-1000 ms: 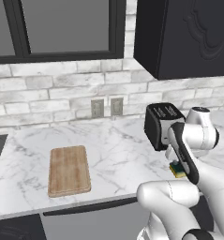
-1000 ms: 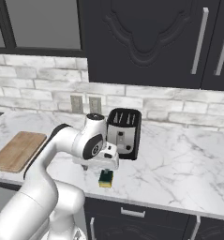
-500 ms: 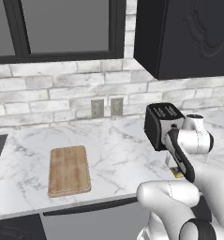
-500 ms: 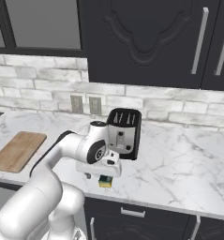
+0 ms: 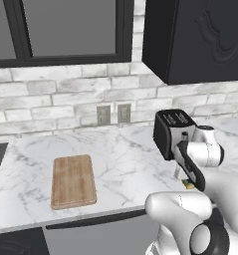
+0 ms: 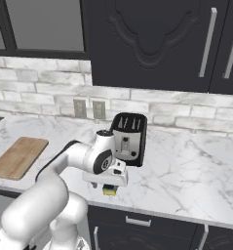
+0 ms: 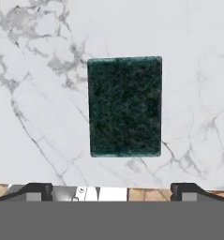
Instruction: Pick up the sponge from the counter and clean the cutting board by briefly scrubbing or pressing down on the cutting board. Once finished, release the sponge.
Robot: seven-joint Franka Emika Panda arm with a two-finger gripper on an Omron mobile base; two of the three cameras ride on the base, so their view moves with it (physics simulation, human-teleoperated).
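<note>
The small sponge with a yellow body and a dark green scratchy top (image 7: 124, 106) lies flat on the white marble-look counter with grey veins (image 7: 48, 56), green side up, near the front edge. It sits just in front of the black toaster with 2 slots (image 6: 128, 137), and in the right base view a bit of its yellow side (image 6: 109, 189) peeks out under the robot's hand. The robot's two-finger gripper (image 7: 111, 189) hangs right above the sponge and points straight down at it. Its 2 dark tips are spread wide, 1 on each side, and nothing is between them, so it holds nothing. I think they are spread like this so the sponge can fit in the gap when the hand goes down. The sponge sits about in the middle between the tips, which looks like a good line-up for a grab. The flat light-brown wooden cutting board with rounded corners (image 5: 73, 180) lies well apart from the sponge, far over to the left on the same counter, and nothing is on it. So the job is only at its start: the sponge is not picked up yet, and the board is not scrubbed yet. The toaster is close by, so the hand should go down carefully and not bump it.
</note>
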